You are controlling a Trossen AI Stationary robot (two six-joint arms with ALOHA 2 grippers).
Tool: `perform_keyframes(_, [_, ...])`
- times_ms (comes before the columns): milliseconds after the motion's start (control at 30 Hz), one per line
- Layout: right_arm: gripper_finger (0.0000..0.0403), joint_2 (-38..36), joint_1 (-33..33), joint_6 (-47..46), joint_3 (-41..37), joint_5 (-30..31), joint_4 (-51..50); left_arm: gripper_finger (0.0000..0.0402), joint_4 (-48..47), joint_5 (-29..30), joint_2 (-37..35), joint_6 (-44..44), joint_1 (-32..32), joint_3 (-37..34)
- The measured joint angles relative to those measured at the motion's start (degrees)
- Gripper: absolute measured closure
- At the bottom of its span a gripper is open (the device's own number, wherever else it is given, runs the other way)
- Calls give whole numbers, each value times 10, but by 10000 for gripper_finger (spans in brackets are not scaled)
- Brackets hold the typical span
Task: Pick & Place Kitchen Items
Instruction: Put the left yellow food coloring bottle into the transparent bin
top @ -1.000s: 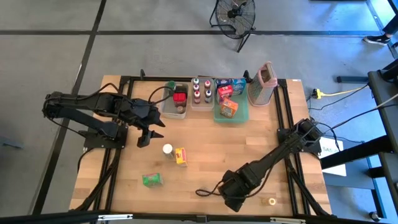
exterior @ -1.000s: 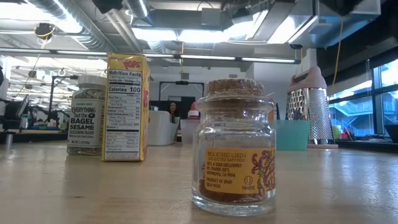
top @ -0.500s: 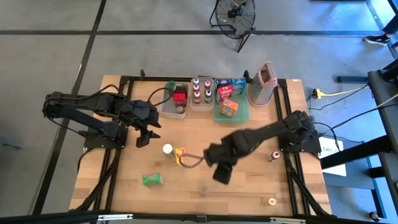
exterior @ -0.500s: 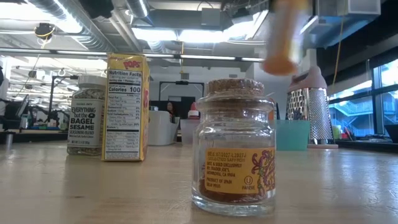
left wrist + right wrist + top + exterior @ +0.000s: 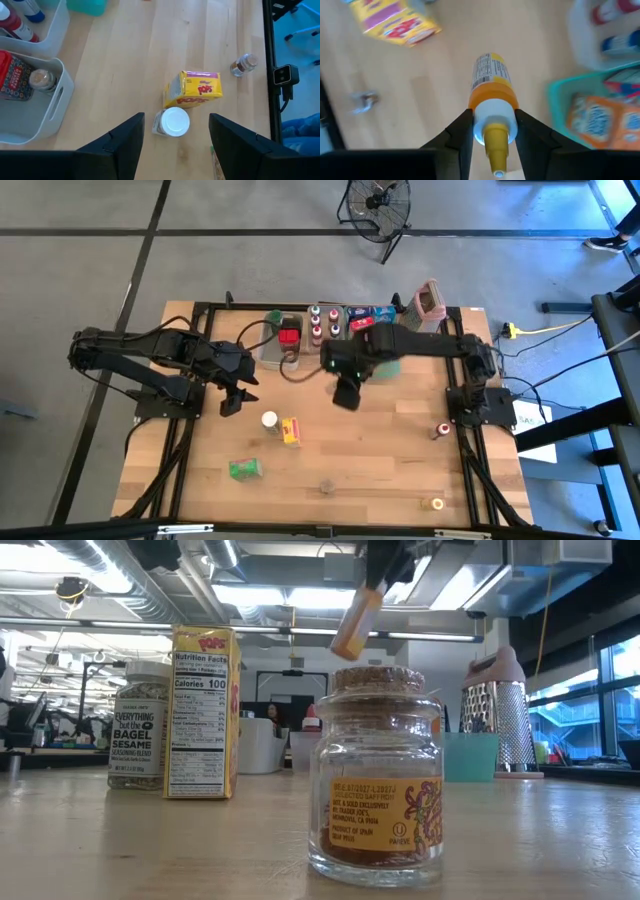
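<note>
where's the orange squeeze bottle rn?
The orange squeeze bottle is off the table, clamped in the right claw. In the high view that claw hangs mid-table just in front of the teal tray at the back.

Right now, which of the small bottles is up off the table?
The orange bottle with the white cap, gripped in the right tool; the bagel seasoning jar and saffron jar stand on the wood.

At the table's point(image 5: 400, 450) far edge stand two tubs point(image 5: 283, 350), a tray point(image 5: 392, 365) and, rightmost, the grater point(image 5: 428, 302). At mid-table the seasoning jar point(image 5: 269, 420) stands just left of the Pops box point(image 5: 291, 431); nearer the front lie a packet point(image 5: 243, 469) and the cork-topped jar point(image 5: 326, 486)
</note>
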State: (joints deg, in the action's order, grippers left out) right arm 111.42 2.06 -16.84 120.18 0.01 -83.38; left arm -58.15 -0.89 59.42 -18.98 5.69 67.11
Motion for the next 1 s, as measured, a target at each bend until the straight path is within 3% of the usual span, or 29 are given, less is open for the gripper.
perform_keyframes(267, [285,1,-94,70,0,15,35,183,0,30,0,5,0,0])
perform_keyframes(600, [285,52,-183,88,1,15,40,183,-1,43,-3,152,-7,0])
perform_keyframes(733, [285,78,-207,106,0,15,33,184,2,75,-16,227,-54,0])
perform_keyframes(1000, [286,119,-237,138,0,10,40,186,4,65,-33,322,-165,0])
